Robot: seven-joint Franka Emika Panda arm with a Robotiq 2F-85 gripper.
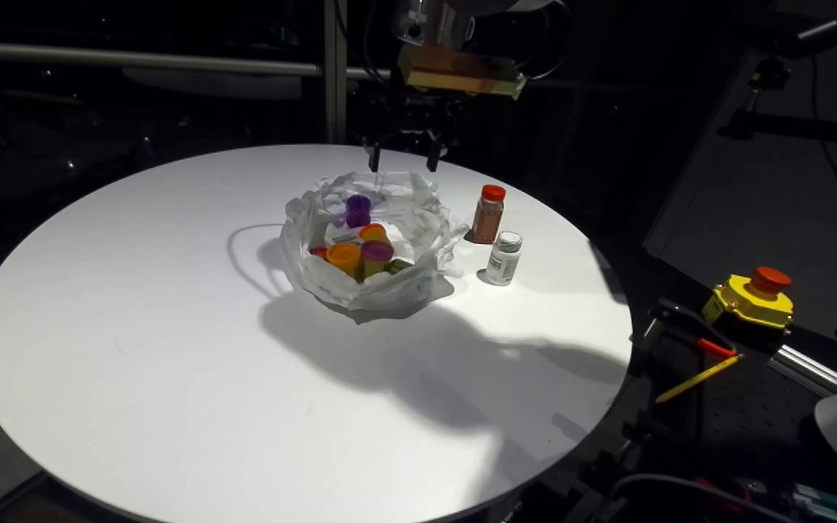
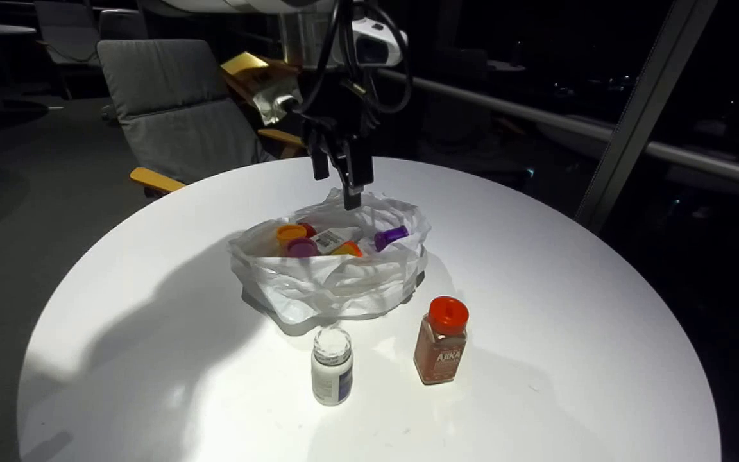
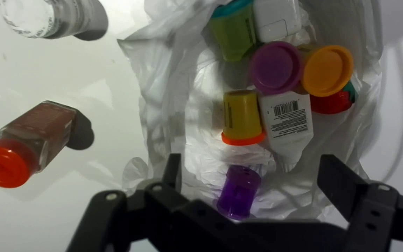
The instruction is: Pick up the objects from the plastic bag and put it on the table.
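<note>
Gripper (image 1: 404,161) is hanging above the plastic bag (image 2: 331,292), fingers (image 3: 338,185) standing wide apart. Using the wrist view's clock, centred between the fingertips: purple container (image 3: 238,192) is lying nearest, toward 7, showing in the gap between the fingers but resting lower, down in the bag. Yellow tub (image 3: 240,113) is lying on its side at 12, orange lid facing back toward the fingers, just beside the white barcoded item (image 3: 289,120), which is lying at about 1. Purple-lidded tub (image 3: 276,66) is standing farther out between 12 and 1; orange-lidded tub (image 3: 327,71) is standing right beside it at 1; red item (image 3: 332,103) with a green end is sitting next to that one toward 2, partly hidden. Farthest out at 12, the green tub (image 3: 234,38) is tilting, teal lid outward, and the white box (image 3: 276,21) is sitting just beside it. All of these are resting inside the bag, which is sitting bunched like a bowl on the white round table (image 1: 171,407). Outside it, red-capped bottle (image 1: 488,219) is standing at 9 on that same clock, white jar (image 2: 332,380) at 10; both exterior views are showing the pair upright on the table, near each other, apart from the bag. In an exterior view, the yellow-and-red device (image 1: 751,301) is sitting off the table at 3 o'clock; in an exterior view, a grey chair (image 2: 177,109) is standing beyond the table between 10 and 11.
</note>
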